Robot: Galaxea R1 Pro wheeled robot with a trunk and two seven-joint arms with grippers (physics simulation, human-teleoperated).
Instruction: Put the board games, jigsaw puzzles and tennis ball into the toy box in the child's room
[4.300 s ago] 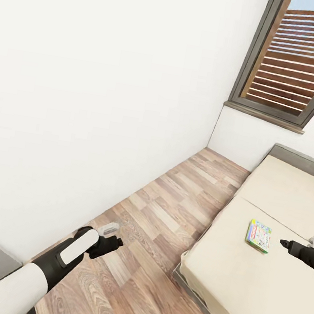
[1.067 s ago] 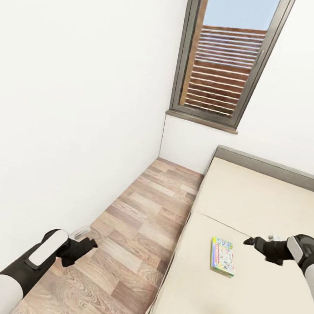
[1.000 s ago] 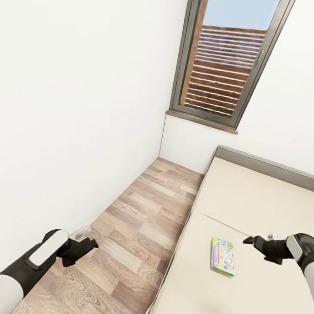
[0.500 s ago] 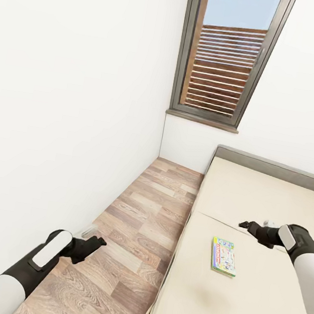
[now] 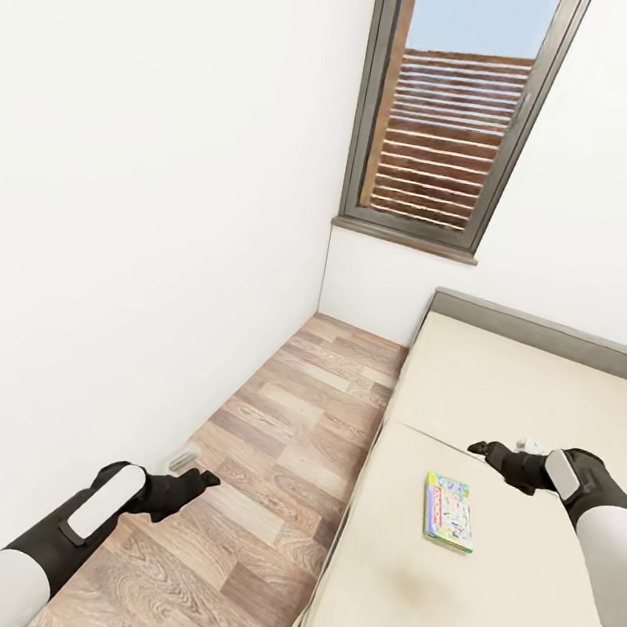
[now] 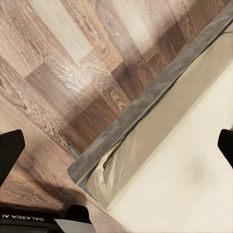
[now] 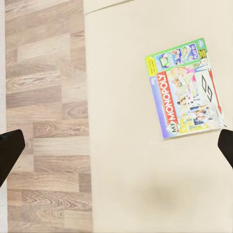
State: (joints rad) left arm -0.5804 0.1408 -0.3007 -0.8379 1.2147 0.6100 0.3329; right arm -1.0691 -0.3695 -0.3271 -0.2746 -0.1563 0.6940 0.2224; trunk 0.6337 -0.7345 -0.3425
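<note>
In the head view, the My Monopoly board game (image 5: 449, 511) is lying flat on the cream mattress of the bed (image 5: 470, 602), at about four o'clock from the middle of the picture and near the mattress edge that is facing the floor. The right gripper (image 5: 482, 449) is hovering over the bed at about one o'clock from the box, apart from it and not touching it, with its black fingers pointing toward the wall side. In the right wrist view, the box (image 7: 185, 88) is showing its printed cover, green along one edge, with "MONOPOLY" running in white letters on a red band along its length; the two fingertips (image 7: 9, 153) are sitting at opposite edges of that picture, spread wide with nothing between them, and the box is lying off to one side of the gap between them, nearer one fingertip than the other. The left gripper (image 5: 198, 481) is hanging low over the wood plank floor (image 5: 269, 468) at about seven o'clock in the head view, close to the white wall (image 5: 153, 177) and well apart from the bed. In the left wrist view, its fingertips (image 6: 10, 154) are likewise standing far apart and holding nothing, framing the grey bed frame (image 6: 145, 102) and a corner of the mattress. A tall window (image 5: 452, 113) with brown slats is standing at twelve o'clock beyond the bed.
</note>
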